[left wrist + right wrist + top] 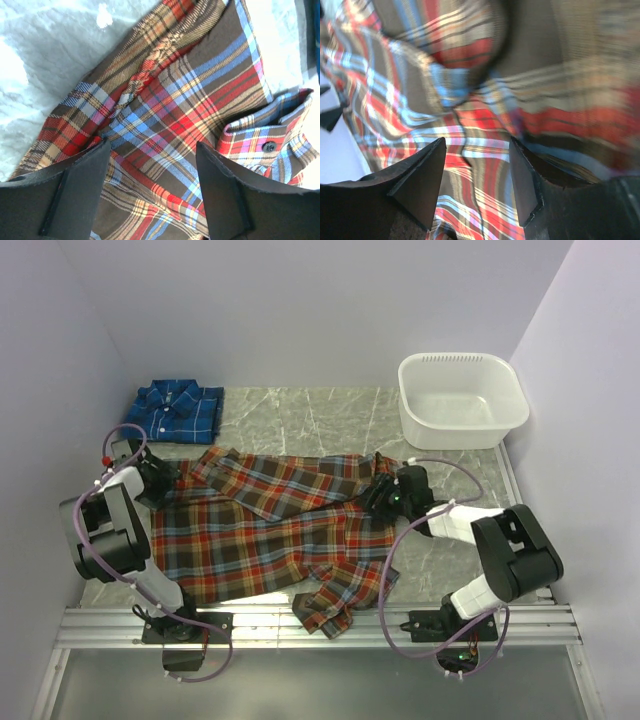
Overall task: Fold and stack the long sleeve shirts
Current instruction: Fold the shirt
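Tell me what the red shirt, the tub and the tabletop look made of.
Red shirt: soft woven cloth, likely flannel; matte, creased, plaid threads visible. Tub: white plastic, probably; smooth, glossy moulded rim. Tabletop: stone-look, grey-green with pale veins; real marble or printed laminate, cannot tell.

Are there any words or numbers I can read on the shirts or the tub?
None to read. The red plaid shirt, the blue shirt and the white tub show no words, numbers or labels. The dark button on the cuff has no mark that I can make out.
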Controlling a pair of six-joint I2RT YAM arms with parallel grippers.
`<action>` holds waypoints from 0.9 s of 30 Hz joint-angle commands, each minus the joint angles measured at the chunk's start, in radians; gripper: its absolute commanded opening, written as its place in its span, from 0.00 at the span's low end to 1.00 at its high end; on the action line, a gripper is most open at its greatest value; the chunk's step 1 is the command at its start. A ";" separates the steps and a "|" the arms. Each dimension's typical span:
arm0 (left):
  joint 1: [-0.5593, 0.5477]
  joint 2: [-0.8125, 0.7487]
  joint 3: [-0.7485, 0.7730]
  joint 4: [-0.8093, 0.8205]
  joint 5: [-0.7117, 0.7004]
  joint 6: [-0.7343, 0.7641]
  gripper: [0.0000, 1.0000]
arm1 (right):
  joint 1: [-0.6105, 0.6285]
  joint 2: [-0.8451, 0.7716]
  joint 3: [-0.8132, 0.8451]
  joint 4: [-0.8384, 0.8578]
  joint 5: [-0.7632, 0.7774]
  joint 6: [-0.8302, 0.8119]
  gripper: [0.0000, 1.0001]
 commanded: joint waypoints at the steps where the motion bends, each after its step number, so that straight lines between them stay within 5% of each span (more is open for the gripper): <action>1: 0.029 0.051 0.024 0.005 -0.042 0.029 0.76 | -0.056 -0.033 -0.065 -0.185 0.112 0.000 0.62; 15: -0.063 -0.159 0.032 0.034 0.119 0.072 0.82 | 0.000 -0.214 0.056 -0.173 -0.020 -0.176 0.64; 27: -0.155 0.041 0.153 0.074 0.092 0.259 0.75 | 0.017 -0.274 0.030 -0.110 -0.090 -0.225 0.64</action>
